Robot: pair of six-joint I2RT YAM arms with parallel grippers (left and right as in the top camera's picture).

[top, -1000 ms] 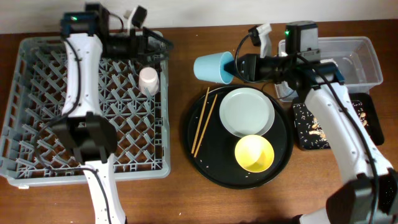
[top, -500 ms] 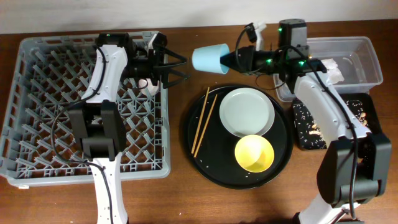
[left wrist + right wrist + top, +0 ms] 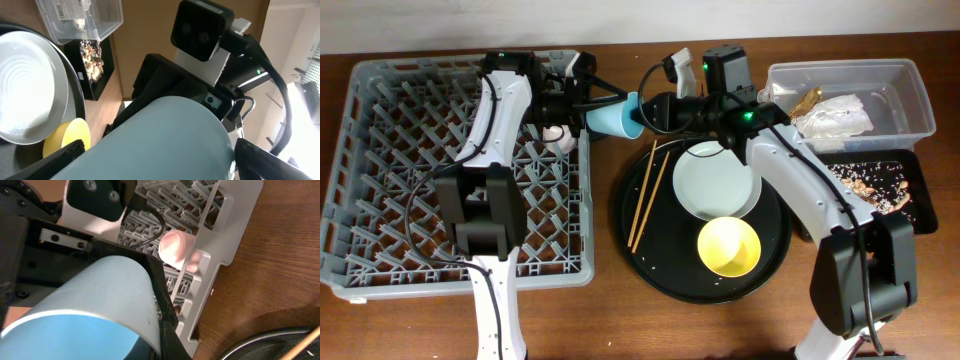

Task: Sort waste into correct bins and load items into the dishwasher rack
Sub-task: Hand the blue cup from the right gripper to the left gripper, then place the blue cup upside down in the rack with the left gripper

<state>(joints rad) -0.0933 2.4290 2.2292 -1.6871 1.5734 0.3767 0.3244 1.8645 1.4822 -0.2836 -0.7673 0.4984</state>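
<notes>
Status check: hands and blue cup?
Right hand shut on blue cup, airborne at dishwasher rack edge. Left hand open, straddling it. Pink cup in rack just beside.

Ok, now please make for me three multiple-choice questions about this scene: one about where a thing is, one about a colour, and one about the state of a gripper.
1. Where is the pink cup?
A. on the round black tray
B. in the dishwasher rack, near its right edge
C. inside the bowl

2. What colour is the bowl on the round black tray?
A. red
B. green
C. yellow

3. How does the left gripper stand?
A. open, its fingers spread on both sides of the blue cup
B. shut on the pink cup
C. shut on nothing

Answers:
1 B: the overhead view shows the pink cup among the pegs by the rack's right wall.
2 C: the bowl below the plate is plainly yellow.
3 A: the left wrist view shows the blue cup between two fingers held wide apart.
</notes>
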